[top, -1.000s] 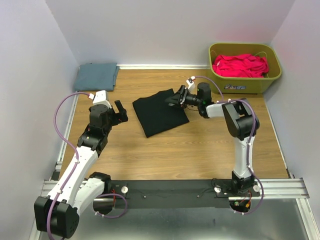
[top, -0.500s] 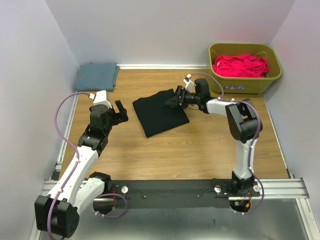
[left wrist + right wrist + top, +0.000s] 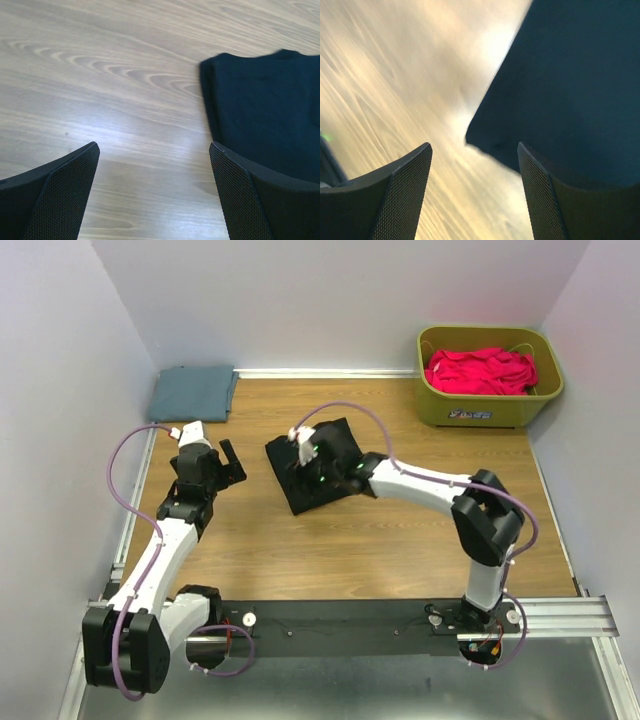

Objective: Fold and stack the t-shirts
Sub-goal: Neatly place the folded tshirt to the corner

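A folded black t-shirt (image 3: 308, 497) lies mid-table; it also shows in the left wrist view (image 3: 265, 125) and the right wrist view (image 3: 570, 85). My right gripper (image 3: 300, 468) reaches across it from the right and hovers open (image 3: 475, 195) over one corner, holding nothing. To the shirt's left my left gripper (image 3: 232, 462) stands wide open (image 3: 155, 195) above bare wood. The slate blue-grey t-shirt (image 3: 192, 392) lies folded in the far left corner. The pink-red t-shirt (image 3: 480, 370) is bunched in the tub.
The olive-green tub (image 3: 492, 410) stands at the far right against the wall. Pale walls close in the wooden table (image 3: 400, 530) on three sides. The arms' black base rail (image 3: 340, 618) runs along the near edge.
My right arm has swung left, from the black t-shirt's right edge across it to its left part. My left gripper has shifted slightly left. The shirts have not visibly moved.
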Robot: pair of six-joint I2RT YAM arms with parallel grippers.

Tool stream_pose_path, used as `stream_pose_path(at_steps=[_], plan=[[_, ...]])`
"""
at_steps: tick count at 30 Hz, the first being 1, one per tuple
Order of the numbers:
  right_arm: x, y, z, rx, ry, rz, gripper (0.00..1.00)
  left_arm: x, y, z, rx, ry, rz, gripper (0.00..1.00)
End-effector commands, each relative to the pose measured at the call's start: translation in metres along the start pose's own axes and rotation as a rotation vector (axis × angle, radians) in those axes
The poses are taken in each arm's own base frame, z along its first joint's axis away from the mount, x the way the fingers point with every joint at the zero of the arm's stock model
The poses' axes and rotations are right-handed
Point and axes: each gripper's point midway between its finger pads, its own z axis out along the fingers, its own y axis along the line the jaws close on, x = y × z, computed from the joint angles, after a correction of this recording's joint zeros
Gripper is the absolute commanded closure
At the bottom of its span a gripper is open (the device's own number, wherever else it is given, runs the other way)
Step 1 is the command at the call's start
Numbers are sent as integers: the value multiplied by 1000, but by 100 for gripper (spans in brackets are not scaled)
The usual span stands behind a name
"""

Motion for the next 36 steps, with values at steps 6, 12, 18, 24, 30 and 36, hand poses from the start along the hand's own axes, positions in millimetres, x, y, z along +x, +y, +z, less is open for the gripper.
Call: stream_pose_path(at_steps=[6,12,18,24,30,36], plan=[[44,20,34,242,148,-320,37,7,31,16,-102,59,-59,2],[64,19,53,324,199,-440,45,8,34,17,-109,63,-61,2],[88,0,56,483,258,-546,49,9,33,17,-104,67,-61,2],[102,-14,54,570,291,-584,49,11,30,19,-90,77,-59,2],[83,-8,45,587,246,-590,48,13,29,20,-83,84,-57,2],[62,13,33,496,210,-587,41,14,29,21,-78,90,-55,2]])
